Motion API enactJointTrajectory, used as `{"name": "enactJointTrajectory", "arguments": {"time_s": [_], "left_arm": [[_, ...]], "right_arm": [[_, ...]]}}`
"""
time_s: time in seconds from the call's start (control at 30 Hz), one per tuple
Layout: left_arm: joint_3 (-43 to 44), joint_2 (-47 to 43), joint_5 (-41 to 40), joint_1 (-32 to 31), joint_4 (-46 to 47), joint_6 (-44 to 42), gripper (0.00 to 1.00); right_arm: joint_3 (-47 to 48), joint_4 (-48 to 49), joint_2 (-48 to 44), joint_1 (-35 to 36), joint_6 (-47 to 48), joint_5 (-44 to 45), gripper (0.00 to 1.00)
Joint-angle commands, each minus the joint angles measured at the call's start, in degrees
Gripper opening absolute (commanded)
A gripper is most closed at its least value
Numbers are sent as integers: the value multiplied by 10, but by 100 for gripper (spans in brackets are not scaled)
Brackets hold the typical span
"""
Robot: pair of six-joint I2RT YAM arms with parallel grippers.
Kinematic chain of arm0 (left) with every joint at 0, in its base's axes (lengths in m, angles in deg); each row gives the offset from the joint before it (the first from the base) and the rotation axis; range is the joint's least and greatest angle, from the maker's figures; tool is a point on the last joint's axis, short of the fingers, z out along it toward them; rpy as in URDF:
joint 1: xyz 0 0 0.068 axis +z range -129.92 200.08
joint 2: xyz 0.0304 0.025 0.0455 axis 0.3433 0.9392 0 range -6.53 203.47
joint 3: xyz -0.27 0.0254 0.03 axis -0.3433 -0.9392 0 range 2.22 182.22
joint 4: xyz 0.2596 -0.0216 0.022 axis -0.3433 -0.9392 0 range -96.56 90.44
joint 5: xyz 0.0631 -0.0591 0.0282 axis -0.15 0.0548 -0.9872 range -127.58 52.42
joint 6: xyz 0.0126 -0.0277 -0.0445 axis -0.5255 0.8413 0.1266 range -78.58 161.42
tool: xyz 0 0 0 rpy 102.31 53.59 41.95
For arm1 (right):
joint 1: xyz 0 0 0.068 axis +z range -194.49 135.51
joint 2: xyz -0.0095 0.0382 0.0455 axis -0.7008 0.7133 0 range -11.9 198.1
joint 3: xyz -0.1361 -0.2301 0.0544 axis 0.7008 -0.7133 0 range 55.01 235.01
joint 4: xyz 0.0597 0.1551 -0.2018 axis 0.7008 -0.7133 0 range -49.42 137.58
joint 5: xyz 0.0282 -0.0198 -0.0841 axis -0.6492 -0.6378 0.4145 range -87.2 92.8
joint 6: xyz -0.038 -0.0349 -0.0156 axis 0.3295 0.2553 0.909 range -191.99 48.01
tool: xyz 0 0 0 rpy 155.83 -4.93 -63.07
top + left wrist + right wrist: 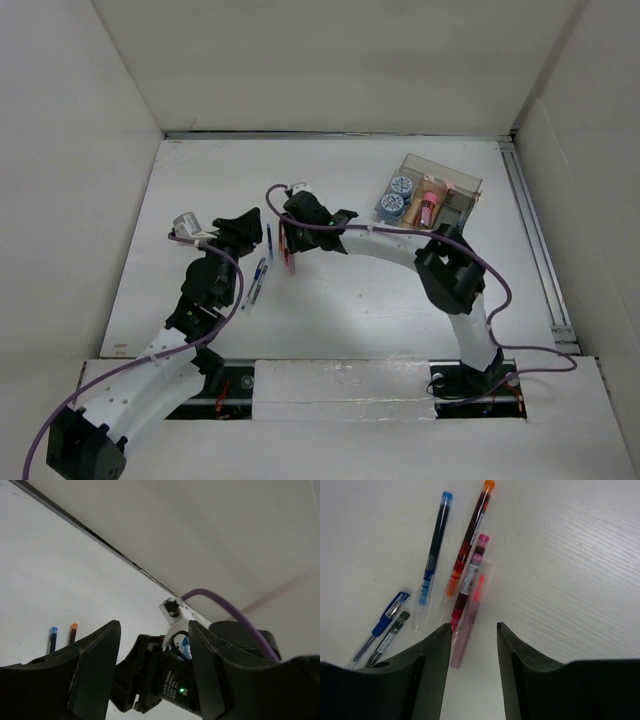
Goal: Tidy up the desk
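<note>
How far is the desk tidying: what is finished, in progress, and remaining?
Done: two blue round objects and a pink cylinder sit in the clear plastic organizer box. In hand: nothing; the open right gripper hovers over a translucent pink marker, the left gripper is open and empty. Left: that marker and five pens lie loose on the white desk.

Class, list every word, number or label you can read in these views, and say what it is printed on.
No text is legible.
Sticker on the pink-capped pen: print too small to read.
White print on the black motor housing: blurred.
Tops of the blue rolls: markings too small.
</note>
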Motion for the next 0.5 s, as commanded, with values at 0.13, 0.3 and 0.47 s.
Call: {"name": "enactJointTrajectory", "arguments": {"time_s": [0.13, 0.3, 0.47], "left_arm": [[3, -7, -11, -4, 20, 0, 53], [4, 1, -5, -4, 24, 3, 53], [5, 1, -1, -4, 22, 3, 53]], "right_arm": [[92, -73, 52, 6, -3, 2, 44], [112, -86, 77, 12, -6, 3, 38], [133, -101, 97, 12, -6, -4, 36]]}}
